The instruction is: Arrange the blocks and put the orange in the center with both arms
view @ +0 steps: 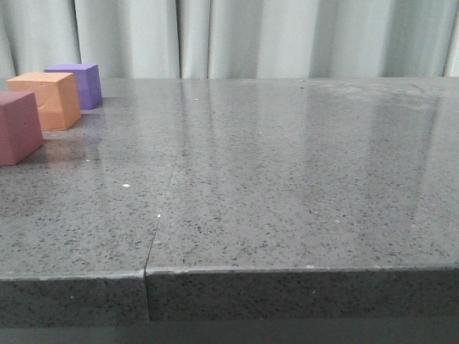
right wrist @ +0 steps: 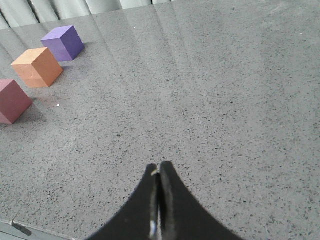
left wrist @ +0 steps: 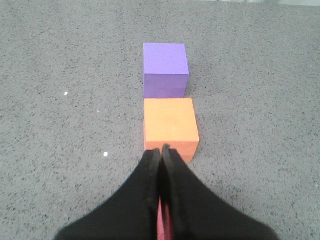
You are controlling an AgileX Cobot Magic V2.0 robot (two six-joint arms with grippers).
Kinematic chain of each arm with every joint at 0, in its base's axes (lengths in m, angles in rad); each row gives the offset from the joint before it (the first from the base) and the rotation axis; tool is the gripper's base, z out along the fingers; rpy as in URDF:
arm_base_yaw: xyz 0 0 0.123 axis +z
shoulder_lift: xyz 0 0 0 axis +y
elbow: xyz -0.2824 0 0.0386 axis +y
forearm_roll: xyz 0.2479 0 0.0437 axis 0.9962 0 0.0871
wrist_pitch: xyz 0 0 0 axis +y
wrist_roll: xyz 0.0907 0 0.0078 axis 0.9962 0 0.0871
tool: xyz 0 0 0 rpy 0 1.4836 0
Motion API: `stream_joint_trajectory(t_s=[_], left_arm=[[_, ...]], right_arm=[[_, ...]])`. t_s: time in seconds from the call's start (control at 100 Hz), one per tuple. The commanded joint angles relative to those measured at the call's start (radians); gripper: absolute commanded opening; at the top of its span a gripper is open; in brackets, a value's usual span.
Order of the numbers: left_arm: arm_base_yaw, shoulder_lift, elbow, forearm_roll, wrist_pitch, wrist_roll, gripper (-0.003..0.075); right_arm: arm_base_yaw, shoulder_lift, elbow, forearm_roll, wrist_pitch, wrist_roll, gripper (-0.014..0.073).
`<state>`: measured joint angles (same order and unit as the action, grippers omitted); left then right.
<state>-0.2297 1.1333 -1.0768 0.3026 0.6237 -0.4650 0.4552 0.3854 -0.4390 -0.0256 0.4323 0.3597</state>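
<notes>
Front view shows the orange cube (view: 46, 99), matte with a creased face, on the grey table (view: 287, 186) between the purple cube (view: 79, 83) behind it and the pinkish-red cube (view: 16, 127), which is cut off by the frame edge. Left gripper (left wrist: 161, 150) hangs pinched together just short of the orange cube, pink barely visible beneath. Right gripper (right wrist: 159, 167) is closed on nothing, well apart from it.

Three blocks: one purple block (view: 77, 84), one orange (view: 47, 99), one pinkish-red block (view: 17, 126).
</notes>
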Motion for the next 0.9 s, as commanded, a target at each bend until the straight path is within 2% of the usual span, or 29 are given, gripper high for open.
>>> stream_joint_trajectory(t_s=[0.0,0.89], left_arm=[[0.0,-0.06,0.003,0.016,-0.079,-0.007,-0.002],[0.0,-0.581,0.416,-0.002,-0.095,-0.009,-0.002]], right_arm=[[0.001,0.006,-0.023,-0.013,-0.076,-0.01,-0.0068],[0.001,0.006,-0.023,-0.013,-0.076,-0.01,-0.0068]])
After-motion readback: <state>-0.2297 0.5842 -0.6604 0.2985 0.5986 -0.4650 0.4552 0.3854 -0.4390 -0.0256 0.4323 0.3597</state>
